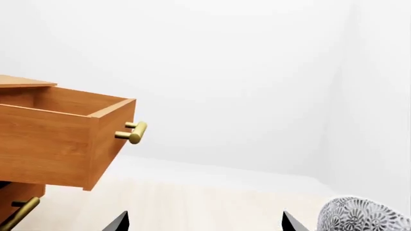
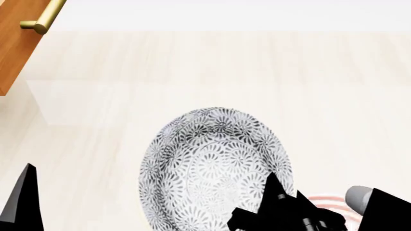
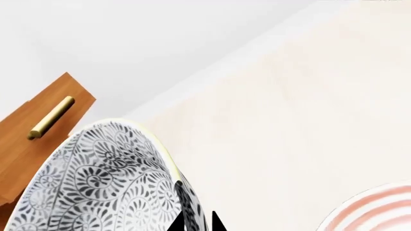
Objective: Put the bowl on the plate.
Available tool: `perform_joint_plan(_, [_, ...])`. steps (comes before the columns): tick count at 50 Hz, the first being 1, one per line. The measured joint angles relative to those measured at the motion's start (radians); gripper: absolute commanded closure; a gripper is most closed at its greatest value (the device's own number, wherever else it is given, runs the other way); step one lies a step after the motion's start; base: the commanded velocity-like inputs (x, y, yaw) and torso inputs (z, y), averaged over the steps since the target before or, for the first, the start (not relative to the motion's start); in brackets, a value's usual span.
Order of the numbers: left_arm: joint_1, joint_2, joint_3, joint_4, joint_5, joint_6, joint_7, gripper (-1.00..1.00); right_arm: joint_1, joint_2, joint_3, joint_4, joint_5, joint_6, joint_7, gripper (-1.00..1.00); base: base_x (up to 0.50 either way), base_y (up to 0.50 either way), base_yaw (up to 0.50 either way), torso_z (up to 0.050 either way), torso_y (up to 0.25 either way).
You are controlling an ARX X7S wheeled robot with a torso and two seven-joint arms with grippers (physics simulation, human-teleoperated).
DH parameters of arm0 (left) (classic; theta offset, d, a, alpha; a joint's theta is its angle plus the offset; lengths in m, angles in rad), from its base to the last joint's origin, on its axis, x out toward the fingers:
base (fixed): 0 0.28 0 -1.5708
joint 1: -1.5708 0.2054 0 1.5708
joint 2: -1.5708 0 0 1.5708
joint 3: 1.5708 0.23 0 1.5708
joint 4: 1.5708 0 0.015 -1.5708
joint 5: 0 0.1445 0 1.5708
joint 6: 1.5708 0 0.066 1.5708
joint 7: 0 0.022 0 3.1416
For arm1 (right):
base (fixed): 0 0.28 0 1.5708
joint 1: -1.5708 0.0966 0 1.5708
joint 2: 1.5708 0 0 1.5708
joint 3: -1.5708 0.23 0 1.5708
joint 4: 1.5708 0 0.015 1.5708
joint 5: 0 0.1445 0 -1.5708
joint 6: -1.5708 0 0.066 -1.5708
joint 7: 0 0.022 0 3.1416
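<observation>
The bowl (image 2: 212, 163), white with a fine grey-black floral pattern, fills the lower middle of the head view and is tilted with its inside facing the camera. My right gripper (image 2: 286, 190) is shut on its rim at the lower right. In the right wrist view the two black fingertips of the right gripper (image 3: 198, 222) straddle the wall of the bowl (image 3: 103, 178). A strip of the red-ringed plate (image 2: 327, 199) shows just behind that gripper, and the plate (image 3: 378, 211) lies apart from the bowl. My left gripper (image 1: 205, 224) is open and holds nothing, with the bowl (image 1: 363, 216) off to one side.
An open wooden drawer (image 1: 57, 139) with a brass handle (image 1: 132, 132) juts out of a cabinet at the far left (image 2: 16, 33). A second brass handle (image 1: 19, 211) sits below it. The pale wooden surface (image 2: 257, 72) runs back to a white wall.
</observation>
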Motion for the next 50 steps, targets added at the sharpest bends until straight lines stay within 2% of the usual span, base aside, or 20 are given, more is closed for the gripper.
perform_joint_plan(35, [0.003, -0.007, 0.028, 0.0, 0.008, 0.013, -0.008, -1.0, -0.547, 0.108, 0.225, -0.145, -0.055, -0.303, -0.14, 1.0, 0.0, 0.0, 0.0, 0.0, 0.0])
perform_joint_plan(50, [0.001, -0.012, 0.034, 0.0, 0.004, 0.016, -0.015, -1.0, -0.635, 0.095, 0.307, -0.116, 0.034, -0.41, -0.208, 1.0, 0.0, 0.0, 0.0, 0.0, 0.001])
